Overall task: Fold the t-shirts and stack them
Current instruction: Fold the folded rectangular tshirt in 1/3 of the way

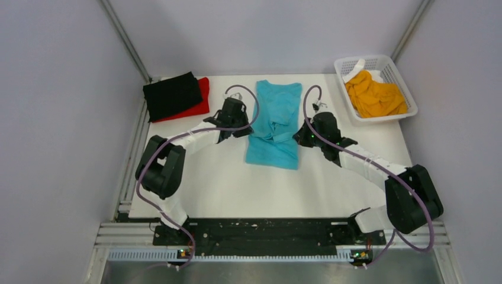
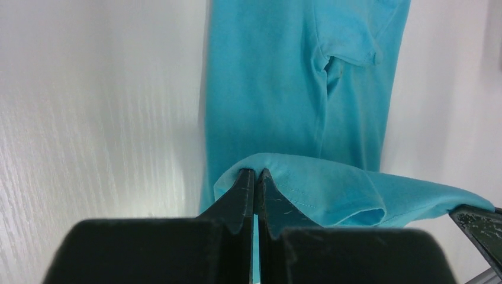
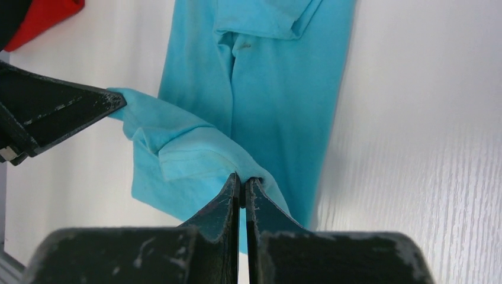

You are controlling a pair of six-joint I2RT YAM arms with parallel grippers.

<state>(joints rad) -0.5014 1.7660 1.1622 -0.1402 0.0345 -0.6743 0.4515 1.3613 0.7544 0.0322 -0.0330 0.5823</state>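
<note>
Being folded, the blue shirt (image 1: pixel 277 103) is clamped by left gripper (image 2: pixel 256 174) and right gripper (image 3: pixel 241 180), to be laid level toward the far edge.

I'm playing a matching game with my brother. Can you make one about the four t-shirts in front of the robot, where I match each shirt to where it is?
Things:
1. turquoise t-shirt
2. black t-shirt
3. red t-shirt
4. orange-yellow t-shirt

Places:
A. inside the white basket
B. lying on top of another shirt, far left corner
C. in the middle, pinched by the left pincer and the right pincer
D. mostly covered by another shirt

Pairs: 1-C, 2-B, 3-D, 4-A
</note>
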